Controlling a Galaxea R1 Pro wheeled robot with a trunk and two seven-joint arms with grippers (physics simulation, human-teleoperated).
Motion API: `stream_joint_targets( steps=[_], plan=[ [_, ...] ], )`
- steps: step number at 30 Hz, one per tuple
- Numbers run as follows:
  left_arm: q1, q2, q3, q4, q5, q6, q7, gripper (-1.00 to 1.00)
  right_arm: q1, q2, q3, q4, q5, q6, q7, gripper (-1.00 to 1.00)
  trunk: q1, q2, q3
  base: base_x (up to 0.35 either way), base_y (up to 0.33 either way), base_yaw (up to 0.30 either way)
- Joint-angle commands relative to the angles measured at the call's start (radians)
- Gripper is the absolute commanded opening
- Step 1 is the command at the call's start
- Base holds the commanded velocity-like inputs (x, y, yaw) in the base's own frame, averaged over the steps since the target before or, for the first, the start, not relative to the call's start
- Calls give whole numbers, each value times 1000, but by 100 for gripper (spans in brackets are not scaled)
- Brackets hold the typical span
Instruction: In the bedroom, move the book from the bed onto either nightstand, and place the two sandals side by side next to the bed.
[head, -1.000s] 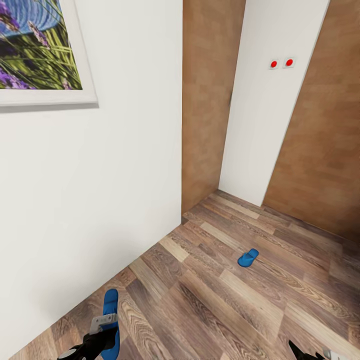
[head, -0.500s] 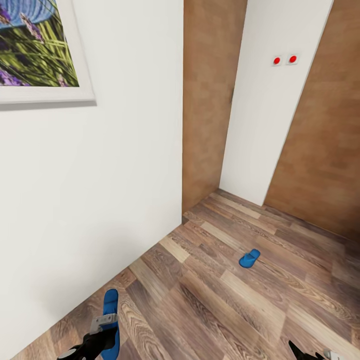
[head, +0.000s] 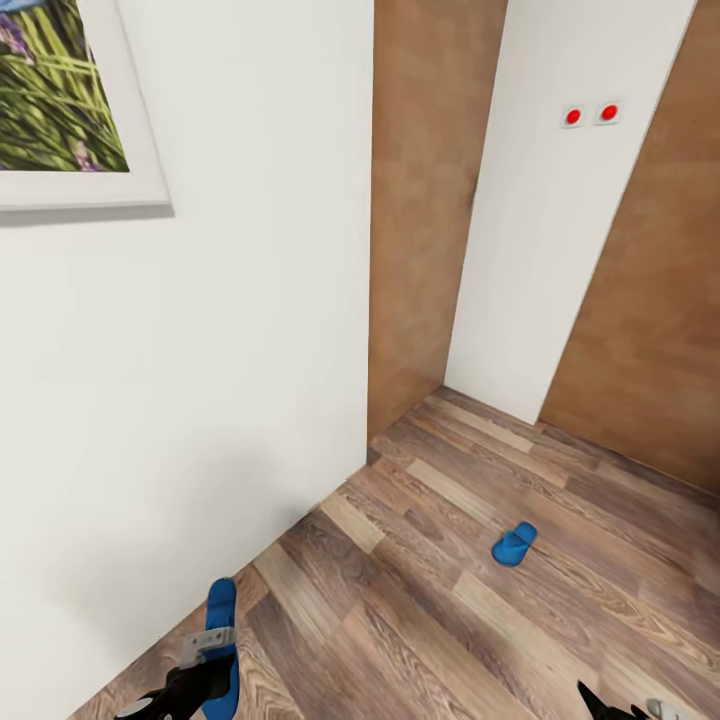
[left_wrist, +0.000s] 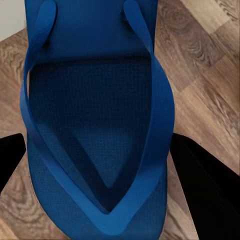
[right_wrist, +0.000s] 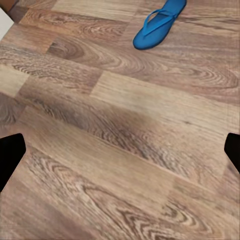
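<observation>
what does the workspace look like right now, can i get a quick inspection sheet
surface: wood-plank floor, bare around the sandals.
job's things: one blue sandal sits between the left claw's fingers; the second sandal lies alone on the floor ahead, apart from the first.
clutter: nothing seen.
grippers: left claw shut on the sandal; right claw open, nothing between its fingers.
cables: nothing seen.
surroundings: white wall on the left with a framed picture, brown wall panels, two red buttons on a white column.

The head camera looks down at a wall corner and floor (head: 420, 620), which both wrist cameras view close-up.
</observation>
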Motion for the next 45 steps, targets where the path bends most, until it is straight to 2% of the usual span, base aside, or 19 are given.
stream_joint_targets(
  steps=[1,9,27,45],
  plan=[
    [0,0,3,-1,10,8,-5,-100,-1,0,-4,2,-4,0,7,100,0,0,-1,163,1,0],
    [0,0,3,-1,10,8,-5,-100,-1,0,-4,2,-4,0,8,100,0,0,-1,47,0,-85],
    [0,0,3,-2,10,8,-5,-100,-1,0,-4,2,-3,0,7,100,0,0,-1,2,0,-276],
    [0,0,1,0,10,8,-5,-100,-1,0,-4,2,-4,0,6,100,0,0,-1,153,118,-218]
  ],
)
